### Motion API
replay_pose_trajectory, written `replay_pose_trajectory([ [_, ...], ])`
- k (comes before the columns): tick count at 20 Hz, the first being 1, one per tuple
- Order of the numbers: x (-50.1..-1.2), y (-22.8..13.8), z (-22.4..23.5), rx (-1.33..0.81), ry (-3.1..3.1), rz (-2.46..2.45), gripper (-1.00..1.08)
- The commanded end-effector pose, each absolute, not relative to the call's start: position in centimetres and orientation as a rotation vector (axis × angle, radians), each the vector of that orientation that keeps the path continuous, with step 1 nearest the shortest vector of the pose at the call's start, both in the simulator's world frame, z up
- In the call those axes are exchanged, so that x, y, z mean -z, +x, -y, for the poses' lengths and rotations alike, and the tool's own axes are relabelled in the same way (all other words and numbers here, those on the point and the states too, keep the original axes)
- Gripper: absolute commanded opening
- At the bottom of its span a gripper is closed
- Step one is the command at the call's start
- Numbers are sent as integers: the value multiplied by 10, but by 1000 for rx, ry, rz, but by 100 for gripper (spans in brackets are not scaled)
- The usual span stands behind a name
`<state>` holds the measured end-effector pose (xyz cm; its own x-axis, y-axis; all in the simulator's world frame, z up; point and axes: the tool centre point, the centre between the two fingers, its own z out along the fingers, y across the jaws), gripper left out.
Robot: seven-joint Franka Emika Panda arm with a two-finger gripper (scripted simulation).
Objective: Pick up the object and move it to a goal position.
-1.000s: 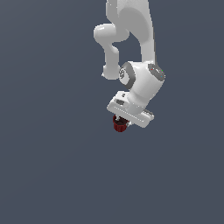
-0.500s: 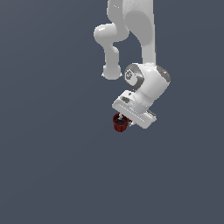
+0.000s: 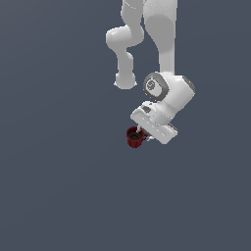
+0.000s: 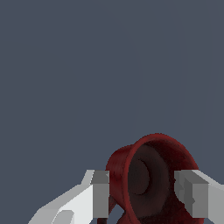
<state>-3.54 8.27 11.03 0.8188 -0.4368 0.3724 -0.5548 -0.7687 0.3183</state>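
In the exterior view the white arm (image 3: 162,39) reaches down from the upper edge of the picture, bends at a rounded joint, and ends in a tilted wrist housing with a flat white end effector (image 3: 142,134) beneath it. The small dark red mug (image 3: 135,137) sits at the lower tip of the end effector, toward the exterior view's left of the housing, its dark opening turned upward and slightly toward the camera, with a small handle bump on the side nearest the end effector. The surface behind everything is a plain grey-blue field with no visible edge or corner, so the mug's place on the table cannot be given by edges, and the mug rests on the table; it lies close to the middle of the picture, just below the arm's wrist. In the wrist view the mug (image 4: 148,181) fills the space between the two white fingers (image 4: 100,194), lying tilted so that its wide rim and dark inside face the camera, the faceted red wall tapering away behind. One finger stands outside the wall on one side and the other finger stands over the mug's opening, but the fingers are open and the end effector (image 4: 142,192) is not grasping the mug.
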Motion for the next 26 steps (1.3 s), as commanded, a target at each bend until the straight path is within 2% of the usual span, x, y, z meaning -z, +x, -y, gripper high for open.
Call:
replay_pose_trajectory([
  [1, -108, -38, -86, -423, 2562, 767, 28],
  [13, -103, -46, -97, -531, 2504, 841, 28],
  [26, -92, -44, -91, -543, 2498, 848, 28],
])
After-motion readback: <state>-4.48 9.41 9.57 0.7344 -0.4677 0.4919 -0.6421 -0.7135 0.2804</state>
